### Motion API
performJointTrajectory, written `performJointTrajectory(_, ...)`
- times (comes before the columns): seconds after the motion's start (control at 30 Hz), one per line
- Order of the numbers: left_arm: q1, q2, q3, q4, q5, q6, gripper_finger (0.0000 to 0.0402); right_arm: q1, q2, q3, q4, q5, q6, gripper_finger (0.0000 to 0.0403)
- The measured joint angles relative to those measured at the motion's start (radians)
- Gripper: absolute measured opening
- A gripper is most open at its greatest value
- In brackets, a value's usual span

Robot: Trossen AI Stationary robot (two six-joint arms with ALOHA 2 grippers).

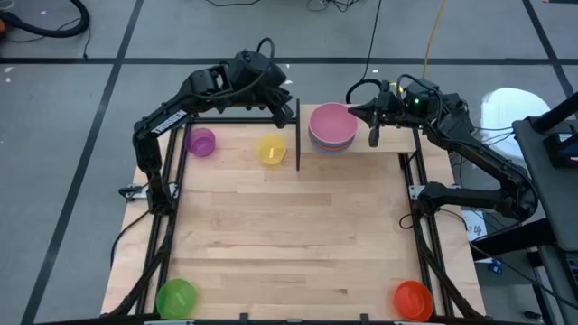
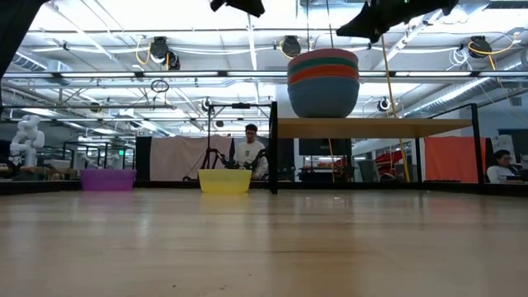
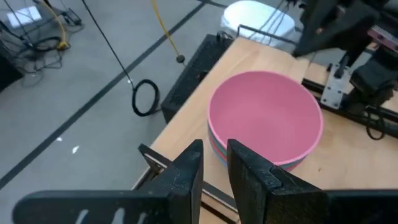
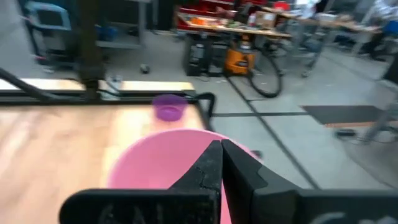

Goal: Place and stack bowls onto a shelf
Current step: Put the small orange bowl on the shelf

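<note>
1. High view, nearest edge of the bench (image 1: 289, 244) first: a green bowl (image 1: 176, 298) sits at my left near corner and a red-orange bowl (image 1: 413, 300) at my right near corner, both well apart from everything else and not yet moved.

2. Farther back, on the bench beside the shelf's black post, a yellow bowl (image 1: 271, 149) and a purple bowl (image 1: 200, 142) stand apart from each other, also still waiting.

3. On the shelf (image 2: 371, 126), at the far edge, the big stack (image 1: 332, 127) is built: pink on top, with orange, teal and blue bands under it in the low view. I judge the large bowls largely done.

4. My left tool (image 3: 214, 163) hangs above the shelf's near end just beside the stack, fingers a little apart and holding nothing.

5. My right tool (image 4: 221, 163) hovers over the pink rim from the other side, clenched tight and empty.

6. My judgement: roughly half done. Four bowls on the bench remain to be carried up, the two far ones closest to hand, the two near corners the longer reach.
</note>
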Motion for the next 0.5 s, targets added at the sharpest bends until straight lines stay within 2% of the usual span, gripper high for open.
performJointTrajectory(0.2, 0.0, -0.016, 0.0, -0.011, -0.008, 0.0, 0.0076, 0.001, -0.013, 0.0, -0.05, -0.059, 0.018, 0.0)
performJointTrajectory(0.33, 0.006, -0.015, 0.0, -0.039, -0.008, 0.01, 0.0076, 0.0, -0.074, 0.0, -0.169, -0.208, -0.1, 0.0)
performJointTrajectory(0.5, 0.02, -0.014, 0.0, -0.054, -0.008, 0.016, 0.0076, 0.001, -0.127, 0.0, -0.35, -0.338, -0.134, 0.0)
